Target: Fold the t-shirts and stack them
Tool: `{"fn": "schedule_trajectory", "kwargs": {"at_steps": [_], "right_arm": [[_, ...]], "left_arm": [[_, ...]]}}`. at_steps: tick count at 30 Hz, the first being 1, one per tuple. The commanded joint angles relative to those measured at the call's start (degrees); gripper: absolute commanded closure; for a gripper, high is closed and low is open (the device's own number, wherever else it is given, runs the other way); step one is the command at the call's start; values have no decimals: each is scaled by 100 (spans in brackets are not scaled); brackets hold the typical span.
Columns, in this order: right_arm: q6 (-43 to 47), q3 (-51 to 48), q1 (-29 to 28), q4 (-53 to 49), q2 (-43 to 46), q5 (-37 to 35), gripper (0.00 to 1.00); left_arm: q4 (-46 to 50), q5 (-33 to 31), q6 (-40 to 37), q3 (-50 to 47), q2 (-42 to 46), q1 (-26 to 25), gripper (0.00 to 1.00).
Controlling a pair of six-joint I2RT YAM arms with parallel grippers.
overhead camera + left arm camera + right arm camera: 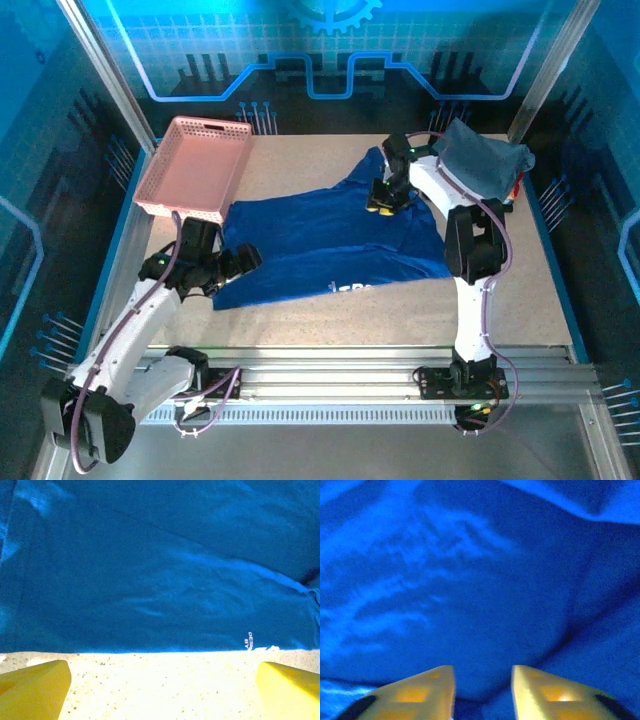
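Observation:
A royal-blue t-shirt (320, 245) with white lettering lies spread across the middle of the table. A slate grey-blue t-shirt (485, 160) lies bunched at the back right. My left gripper (245, 262) hovers low at the blue shirt's left edge, wide open. In the left wrist view its yellow fingers (35, 687) frame bare tabletop, and the blue shirt's hem (150, 647) lies just ahead. My right gripper (383, 205) hovers a little above the blue shirt's far right part. Its jaws (482, 672) stand partly apart over a hump of blue cloth (485, 605), not pinching it.
A pink perforated basket (195, 165) stands at the back left, close to the blue shirt's corner. Bare tabletop (520, 290) runs along the right side and the front. Metal frame rails (360, 365) border the near edge.

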State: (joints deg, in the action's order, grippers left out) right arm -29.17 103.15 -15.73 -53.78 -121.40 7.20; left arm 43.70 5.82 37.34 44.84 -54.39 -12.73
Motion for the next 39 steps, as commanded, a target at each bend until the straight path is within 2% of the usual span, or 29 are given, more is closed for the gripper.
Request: {"fn": "schedule_trajectory", "kwargs": {"at_steps": [1,5,9,20,25,30,31,39], "right_arm": [[736,-774,-190,-556,703,-589,54],[1368,-1789,-249,-410,1088,-1242,50],[1569,-2230,-350,-110,1233,-1561,49],[1598,-1517,-365,136,380,-1383,54],[1513,-1300,-370,37,102,-1302,64],[1489,-1178,-361,65,115,-1181,95],[1493,-1120,-366,63,124,-1122,99],[1609,-17,-469,-89,-68,-936,100]], "left_arm": [[-79,129,-90,-163,320,-220,1],[-317,154,-118,-252,333,-607,1],[-449,-84,-107,-161,191,-1060,1],[-600,-187,32,-159,24,-1162,1],[-481,-296,36,-208,130,-1170,1],[-402,-370,53,-296,260,-1170,1],[-397,-384,60,-318,270,-1166,1],[-448,-407,105,-421,283,-1178,1]]}}
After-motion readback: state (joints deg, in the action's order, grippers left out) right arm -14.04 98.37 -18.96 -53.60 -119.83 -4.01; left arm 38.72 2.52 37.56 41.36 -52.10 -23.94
